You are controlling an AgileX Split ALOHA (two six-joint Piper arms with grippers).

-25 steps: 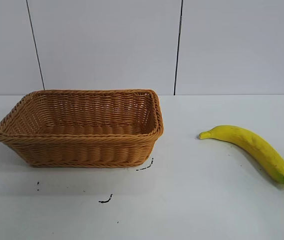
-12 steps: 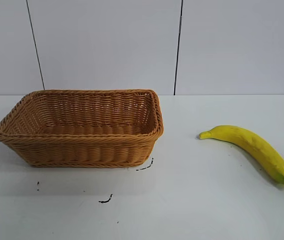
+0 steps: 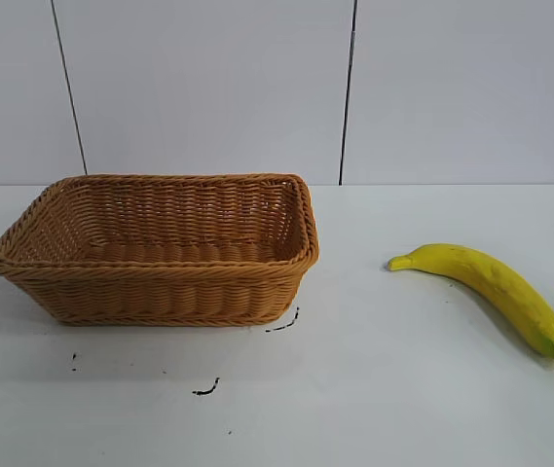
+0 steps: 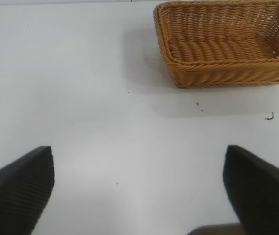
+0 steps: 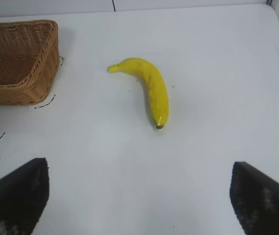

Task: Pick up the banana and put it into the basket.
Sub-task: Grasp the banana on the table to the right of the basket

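The yellow banana (image 3: 491, 284) lies flat on the white table at the right, its greenish stem end nearest the table's front; the right wrist view also shows the banana (image 5: 150, 86). The tan wicker basket (image 3: 160, 277) stands at the left with nothing in it. My right gripper (image 5: 139, 169) hangs open over bare table, well short of the banana, nothing between its fingers (image 5: 19, 196). My left gripper (image 4: 139, 154) is open too, above bare table off to one side of the basket (image 4: 217, 73). Neither arm appears in the exterior view.
A few small black marks (image 3: 205, 389) dot the table in front of the basket. A pale panelled wall (image 3: 208, 88) closes off the back of the table.
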